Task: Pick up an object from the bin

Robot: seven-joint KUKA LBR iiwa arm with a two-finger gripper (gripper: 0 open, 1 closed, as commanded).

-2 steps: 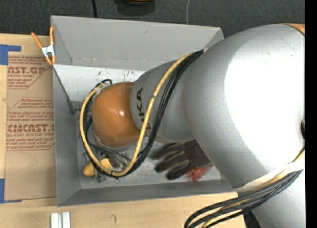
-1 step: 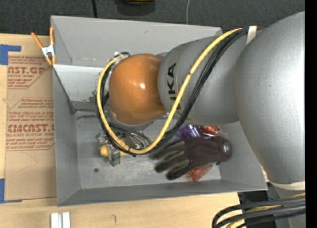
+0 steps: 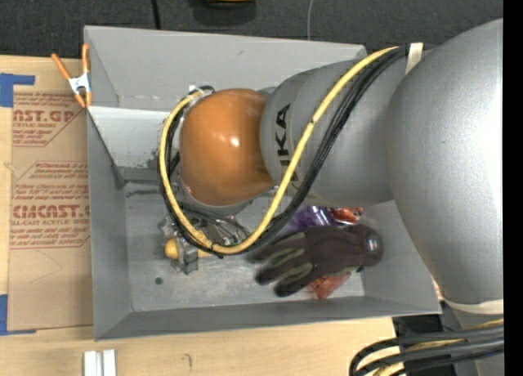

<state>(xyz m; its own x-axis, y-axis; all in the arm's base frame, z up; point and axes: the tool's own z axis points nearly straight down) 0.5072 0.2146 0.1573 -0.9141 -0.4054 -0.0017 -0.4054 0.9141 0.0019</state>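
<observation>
Beside the glove (image 3: 327,256), toward the view's left, the gripper (image 3: 186,250) sits low over the bin (image 3: 122,293) floor. The orange cover (image 3: 225,145) hides most of it, so I cannot tell whether it is open or closed. A small yellow piece (image 3: 172,247) lies touching it or just beside it, on the side away from the glove. That piece is probably the thing to pick, though nothing can be seen in the grip.

The piece looks small and hard. If the gripper closes off-centre it may squirt out and skid farther from the glove, toward the sloped wall. With the contact hidden, a miss would pass unnoticed.

A second risk is the cable loop (image 3: 237,243) hanging under the cover, which ends near the glove's fingertips. A lift or swing toward the glove could catch the soft fabric and drag it along.

Behind the glove a purple thing (image 3: 310,219) shows, and a red one (image 3: 331,286) peeks from under it. If the glove is dragged, both would probably move too.
</observation>
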